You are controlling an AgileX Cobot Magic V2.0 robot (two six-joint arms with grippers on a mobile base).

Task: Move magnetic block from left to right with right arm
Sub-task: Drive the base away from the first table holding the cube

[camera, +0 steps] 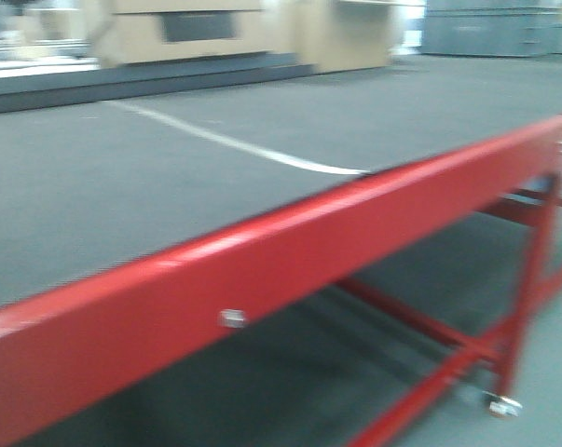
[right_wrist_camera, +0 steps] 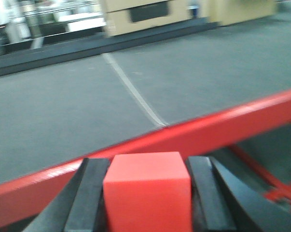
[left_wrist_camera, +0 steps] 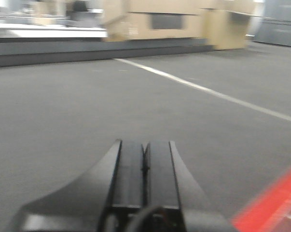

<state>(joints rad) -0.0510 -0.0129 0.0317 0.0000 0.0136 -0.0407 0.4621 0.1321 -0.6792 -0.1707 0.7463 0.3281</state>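
In the right wrist view the magnetic block [right_wrist_camera: 147, 193], a plain red cube, fills the gap between the two black fingers [right_wrist_camera: 90, 193] of my right gripper [right_wrist_camera: 147, 166], which is shut on it. The block hangs in front of the red table rail [right_wrist_camera: 217, 130], on the near side of the grey tabletop [right_wrist_camera: 63, 116]. My left gripper [left_wrist_camera: 144, 145] is shut with its two black fingers pressed together and nothing between them, low over the grey tabletop [left_wrist_camera: 87, 106]. Neither gripper shows in the front view.
A long red rail [camera: 290, 270] edges the grey table, with red legs and a caster [camera: 504, 405] below. A white line [camera: 234, 144] crosses the tabletop. Cardboard boxes [left_wrist_camera: 169, 21] and shelving stand beyond the far edge. All views are blurred.
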